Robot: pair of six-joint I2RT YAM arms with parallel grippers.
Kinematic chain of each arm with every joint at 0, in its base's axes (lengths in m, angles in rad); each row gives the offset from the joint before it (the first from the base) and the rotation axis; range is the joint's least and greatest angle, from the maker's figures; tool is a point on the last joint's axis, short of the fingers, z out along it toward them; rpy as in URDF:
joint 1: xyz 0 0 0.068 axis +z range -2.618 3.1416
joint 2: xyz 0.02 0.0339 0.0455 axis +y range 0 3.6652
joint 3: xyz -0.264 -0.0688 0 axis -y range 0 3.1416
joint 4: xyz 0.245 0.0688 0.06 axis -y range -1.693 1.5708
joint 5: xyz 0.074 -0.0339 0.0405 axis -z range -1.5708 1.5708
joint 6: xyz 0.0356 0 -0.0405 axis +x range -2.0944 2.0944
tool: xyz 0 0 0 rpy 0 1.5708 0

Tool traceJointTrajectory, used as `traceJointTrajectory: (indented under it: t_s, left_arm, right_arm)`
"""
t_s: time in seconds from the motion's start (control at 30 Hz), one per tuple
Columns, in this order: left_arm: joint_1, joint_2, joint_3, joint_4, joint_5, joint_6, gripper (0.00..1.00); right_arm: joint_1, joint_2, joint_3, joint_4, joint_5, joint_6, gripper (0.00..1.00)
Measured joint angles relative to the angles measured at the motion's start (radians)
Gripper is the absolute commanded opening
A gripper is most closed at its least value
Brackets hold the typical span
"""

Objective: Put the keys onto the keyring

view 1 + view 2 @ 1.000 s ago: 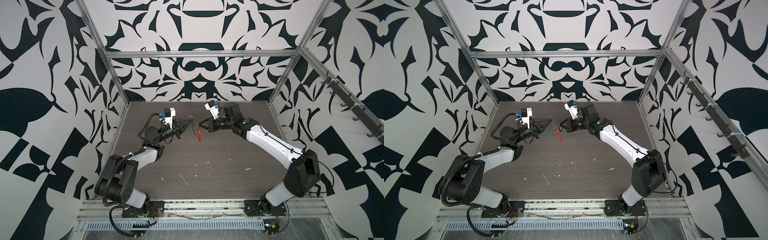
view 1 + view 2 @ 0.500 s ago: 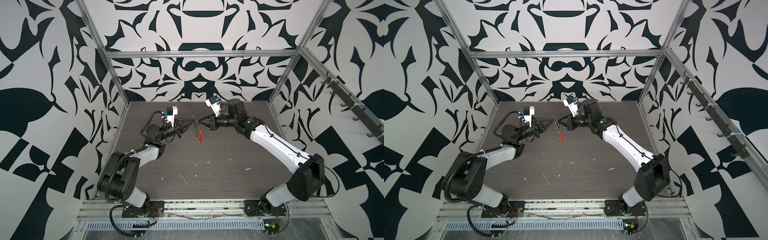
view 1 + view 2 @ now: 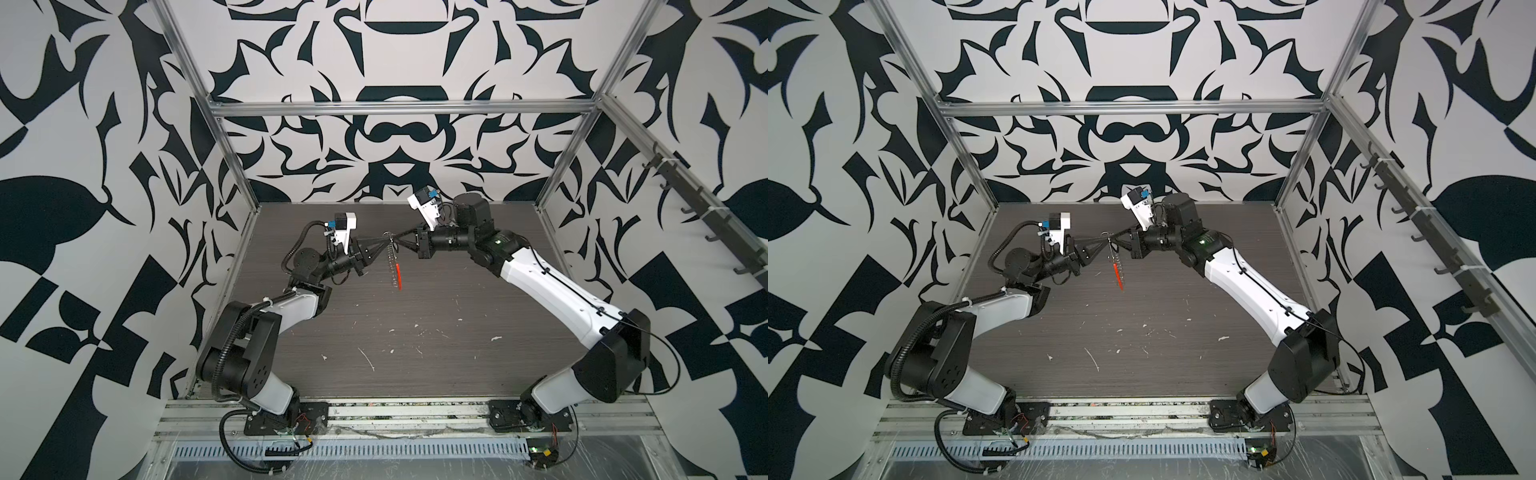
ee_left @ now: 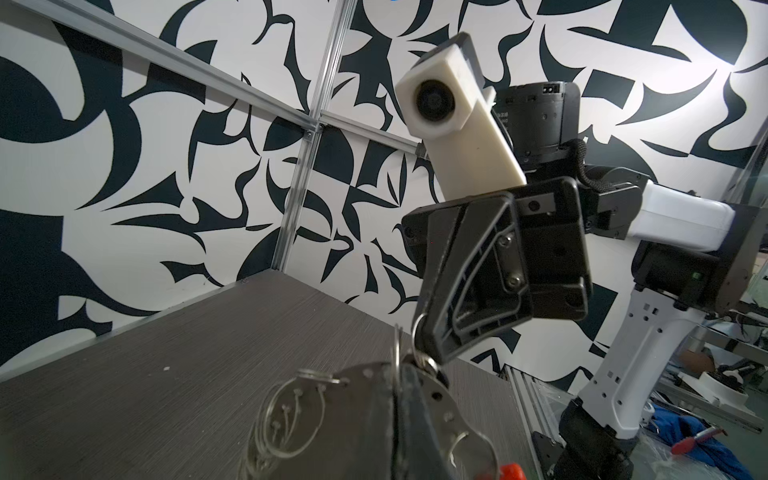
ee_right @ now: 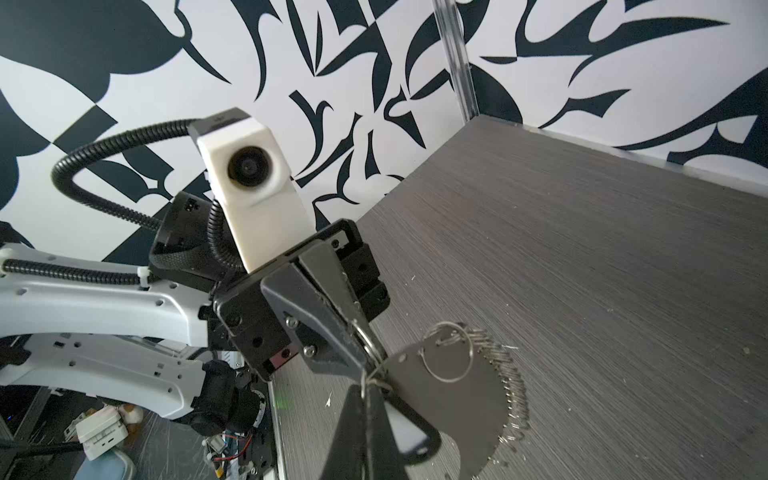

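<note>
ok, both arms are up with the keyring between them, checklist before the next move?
1. Left gripper shut on the keyring: ok.
2. Right gripper shut on the keyring: ok.
3. Keyring hanging clear of the table: ok.
4. Key tag threaded onto the keyring: cannot tell, the grippers hide the joint.
5. Orange-red segment at the low end, away from both grippers: ok.
</note>
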Motion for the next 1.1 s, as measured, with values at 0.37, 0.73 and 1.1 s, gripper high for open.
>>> traceJointTrajectory:
  t_s: [0.37, 0.73, 1.1]
  left_arm:
    - [-0.002, 0.009, 0.000, -0.001, 0.017, -0.006, 0.00]
    - [0.000, 0.009, 0.000, -0.018, 0.007, 0.006, 0.00]
    - [-0.003, -0.047, -0.002, -0.003, -0.011, 0.055, 0.00]
  right_arm:
    - [0.003, 0.020, 0.029, -0.004, 0.012, -0.002, 0.00]
    - [-0.002, 0.024, 0.007, 0.008, 0.051, 0.015, 0.00]
    - [-0.029, 0.023, -0.071, 0.005, 0.092, 0.089, 0.00]
